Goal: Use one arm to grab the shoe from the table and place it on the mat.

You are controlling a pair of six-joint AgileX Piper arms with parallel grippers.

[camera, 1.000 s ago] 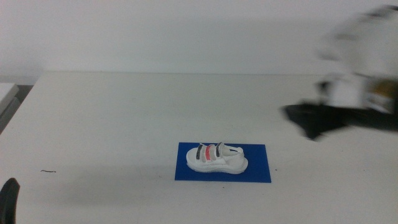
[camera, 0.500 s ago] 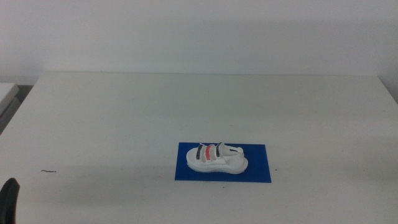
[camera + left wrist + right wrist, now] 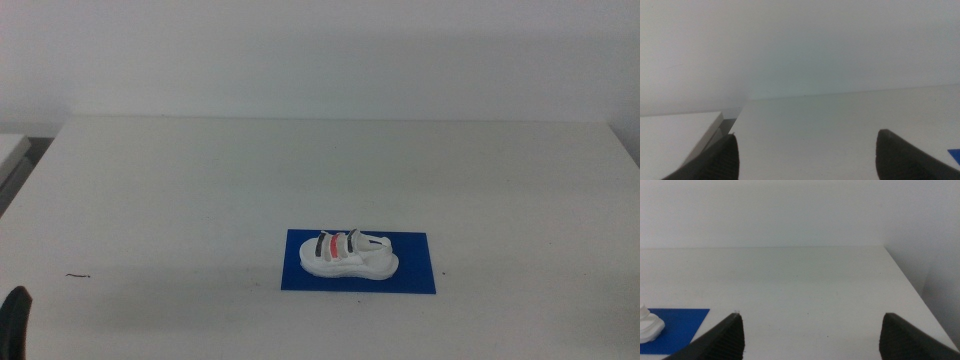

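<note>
The white shoe point(image 3: 349, 254) with dark, red and dark straps lies on its sole on the blue mat point(image 3: 415, 272), near the front middle of the white table point(image 3: 300, 170). No gripper touches it. My left gripper point(image 3: 805, 150) is open and empty at the table's front left; one jaw shows at the middle view's bottom left edge. My right gripper point(image 3: 812, 330) is open and empty, out of the middle view. The right wrist view shows the mat's corner point(image 3: 677, 322) and an end of the shoe point(image 3: 649, 327).
A small dark scratch mark point(image 3: 78, 275) lies on the table at the front left. A pale surface point(image 3: 12, 150) stands beside the table's left edge. A white wall rises behind the table.
The right arm, blurred over the table's right side a second ago, has left the middle view. The shoe and the mat have not moved.
</note>
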